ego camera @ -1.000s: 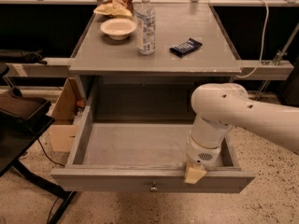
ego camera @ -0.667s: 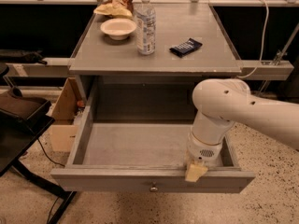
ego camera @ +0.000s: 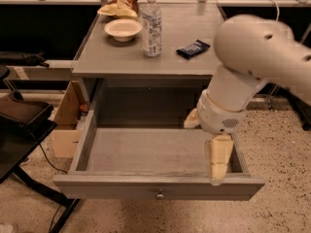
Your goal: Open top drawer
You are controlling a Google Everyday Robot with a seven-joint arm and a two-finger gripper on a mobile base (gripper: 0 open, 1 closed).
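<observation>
The top drawer (ego camera: 158,188) is pulled well out from under the grey table. Its plain grey interior (ego camera: 146,149) is bare, and the small round knob (ego camera: 159,195) sits at the centre of its front. My gripper (ego camera: 204,149) hangs from the white arm over the drawer's right front corner. Its two cream fingers stand apart with nothing between them. One finger (ego camera: 218,161) points down just behind the front panel, at its top edge. The other finger (ego camera: 191,120) is farther back over the interior.
On the table top (ego camera: 194,64) stand a white bowl (ego camera: 123,29), a water bottle (ego camera: 151,25), a dark snack packet (ego camera: 193,48) and a chip bag (ego camera: 121,1). A cardboard box (ego camera: 65,125) and a black stand (ego camera: 22,125) are at the left.
My arm has risen and swung back, so the gripper sits higher over the drawer's right front corner. The drawer stays pulled out as before.
</observation>
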